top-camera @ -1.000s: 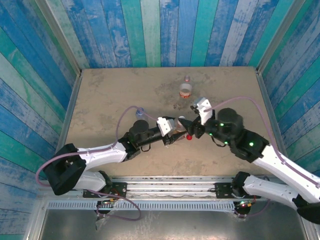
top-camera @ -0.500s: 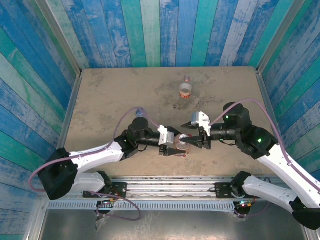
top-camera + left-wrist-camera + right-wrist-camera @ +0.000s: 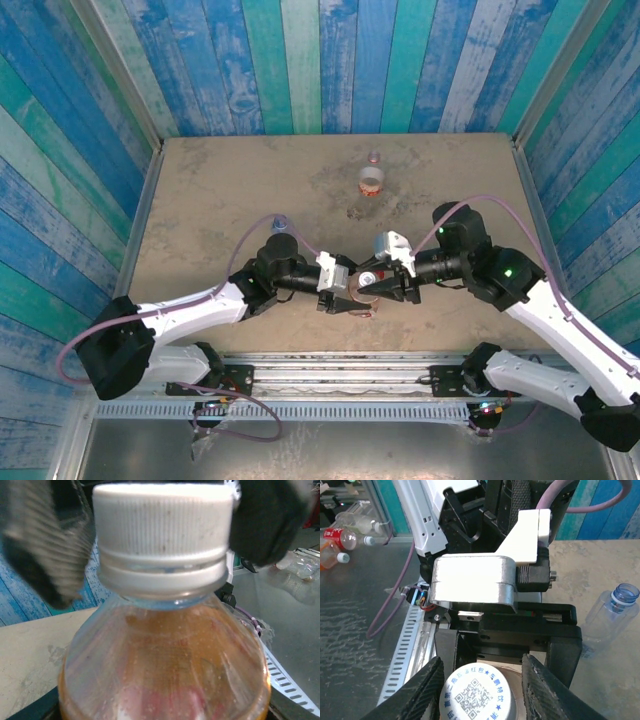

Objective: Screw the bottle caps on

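My left gripper [image 3: 343,284] is shut on the bottle with amber liquid [image 3: 165,665] and holds it upright above the table, neck pointing up. A white cap [image 3: 162,525] sits on its neck; its top carries a printed code [image 3: 477,697]. My right gripper [image 3: 376,279] faces it from the right. Its ribbed fingers [image 3: 422,690] are closing around the white cap [image 3: 369,277]. An uncapped clear bluish bottle [image 3: 281,224] stands behind my left arm and appears again [image 3: 615,605] at the right of the right wrist view. A bottle with a red-white label [image 3: 372,181] stands farther back.
The sandy tabletop [image 3: 220,190] is walled in by blue-green planks [image 3: 300,60]. The metal rail [image 3: 350,362] with both arm bases runs along the near edge. More bottles [image 3: 337,537] lie on the grey surface beyond the rail.
My right gripper slid toward the near edge onto the white cap and its jaws narrowed around it. My left gripper moved toward the near edge and turned a second ago, then kept the bottle still.
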`<state>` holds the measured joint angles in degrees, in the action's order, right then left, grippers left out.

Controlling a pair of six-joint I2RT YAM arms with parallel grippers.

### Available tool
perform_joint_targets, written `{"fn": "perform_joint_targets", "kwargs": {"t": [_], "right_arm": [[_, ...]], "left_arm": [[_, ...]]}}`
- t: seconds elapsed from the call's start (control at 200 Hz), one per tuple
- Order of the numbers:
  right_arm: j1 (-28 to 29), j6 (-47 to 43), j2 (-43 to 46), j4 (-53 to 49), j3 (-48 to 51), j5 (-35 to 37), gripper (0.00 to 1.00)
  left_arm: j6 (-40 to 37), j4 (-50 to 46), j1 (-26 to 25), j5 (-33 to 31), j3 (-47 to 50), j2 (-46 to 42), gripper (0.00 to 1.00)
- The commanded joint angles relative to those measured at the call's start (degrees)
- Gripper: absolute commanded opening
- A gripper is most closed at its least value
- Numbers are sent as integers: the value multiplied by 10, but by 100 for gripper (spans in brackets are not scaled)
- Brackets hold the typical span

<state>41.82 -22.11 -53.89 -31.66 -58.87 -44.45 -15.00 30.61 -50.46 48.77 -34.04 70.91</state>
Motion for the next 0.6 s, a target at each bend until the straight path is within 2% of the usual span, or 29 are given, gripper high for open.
{"fn": "perform_joint_targets", "kwargs": {"t": [0.0, 0.065, 0.19, 0.27, 0.351, 0.421, 0.461, 0.596], "right_arm": [[-1, -9, -3, -16, -14, -23, 35], [-1, -9, -6, -14, -16, -23, 27], [0, 8, -6, 7, -13, -16, 21], [0, 53, -5, 52, -1, 13, 16], [2, 137, -3, 119, 20, 107, 3], [8, 187, -6, 149, 33, 226, 2], [16, 212, -9, 166, 43, 292, 1], [63, 251, -20, 227, 73, 438, 1]], "left_arm": [[-6, 7, 2, 9, -14, -17, 52], [-8, 4, 2, 8, -15, -16, 52], [-10, 2, 2, -13, -13, -13, 52], [-1, 12, 2, -99, -10, -9, 52], [18, 31, 2, -243, -11, 2, 51], [44, 68, 2, -351, -9, 24, 51], [59, 102, 2, -391, -6, 36, 50], [72, 147, -8, -471, -26, 78, 50]]}}
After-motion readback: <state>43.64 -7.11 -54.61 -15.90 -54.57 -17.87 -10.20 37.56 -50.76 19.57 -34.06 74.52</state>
